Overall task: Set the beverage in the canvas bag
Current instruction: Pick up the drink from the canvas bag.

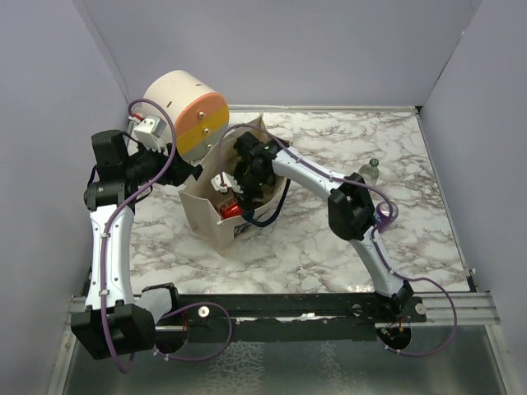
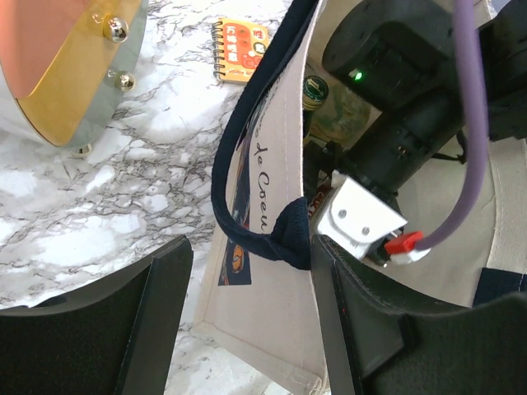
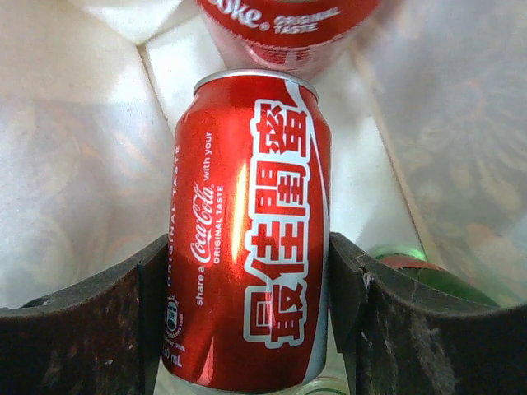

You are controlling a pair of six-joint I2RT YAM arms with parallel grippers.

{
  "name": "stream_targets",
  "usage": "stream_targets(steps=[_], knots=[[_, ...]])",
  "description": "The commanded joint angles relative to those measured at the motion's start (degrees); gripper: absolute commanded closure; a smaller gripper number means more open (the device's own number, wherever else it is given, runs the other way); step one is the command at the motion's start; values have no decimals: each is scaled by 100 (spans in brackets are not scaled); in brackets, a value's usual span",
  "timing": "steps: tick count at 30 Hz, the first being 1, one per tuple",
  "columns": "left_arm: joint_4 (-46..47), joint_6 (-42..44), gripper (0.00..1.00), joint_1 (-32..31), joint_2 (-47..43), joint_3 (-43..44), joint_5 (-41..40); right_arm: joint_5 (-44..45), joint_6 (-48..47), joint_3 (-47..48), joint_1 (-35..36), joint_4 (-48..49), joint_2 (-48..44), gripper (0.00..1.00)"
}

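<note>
The beige canvas bag (image 1: 210,220) with navy handles stands open mid-table. My right gripper (image 1: 236,196) reaches down into it and is shut on a red Coca-Cola can (image 3: 247,239), with a finger pressed to each side of the can (image 1: 231,211). In the right wrist view the gripper (image 3: 247,280) holds the can over the bag's pale floor. My left gripper (image 1: 189,173) is open and straddles the bag's left wall (image 2: 272,313). One finger is outside and one inside, with the navy handle (image 2: 247,239) looping against the inner finger (image 2: 346,329).
A second red can (image 3: 280,29) and a green bottle (image 3: 428,280) lie in the bag. A cream-and-orange drum (image 1: 185,111) stands just behind the bag. A small orange notebook (image 2: 243,51) lies beyond it. A glass bottle (image 1: 371,169) stands at the right.
</note>
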Motion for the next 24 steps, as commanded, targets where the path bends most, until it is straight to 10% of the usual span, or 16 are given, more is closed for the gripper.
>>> stream_targets(steps=[1,24], knots=[[85,77,38,47,-61,155,149,-976,642,402,-136,397,-656,97],[169,168,38,55,-5,231,272,-1513,2380,458,-573,1510,-1143,99]])
